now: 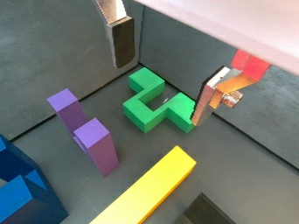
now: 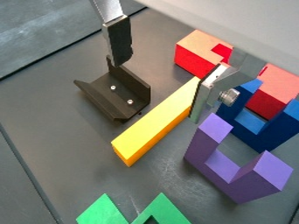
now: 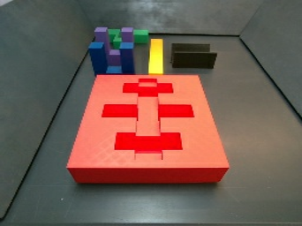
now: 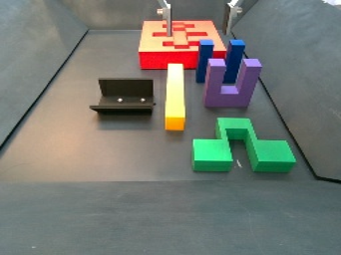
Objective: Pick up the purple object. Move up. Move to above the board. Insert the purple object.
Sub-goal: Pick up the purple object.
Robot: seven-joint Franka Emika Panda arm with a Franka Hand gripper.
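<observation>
While the end effector [image 2: 160,66] hung open and empty, its fingers [image 2: 119,39] straddled free air. The blue U-shaped block separated the purple object [image 4: 229,83] from the board [image 3: 147,119].

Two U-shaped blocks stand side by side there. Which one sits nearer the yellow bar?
The blue U-shaped block: its prongs rise right beside the yellow bar, while the purple object stands next to it, farther from the board. The pincer hangs above, empty.
</observation>
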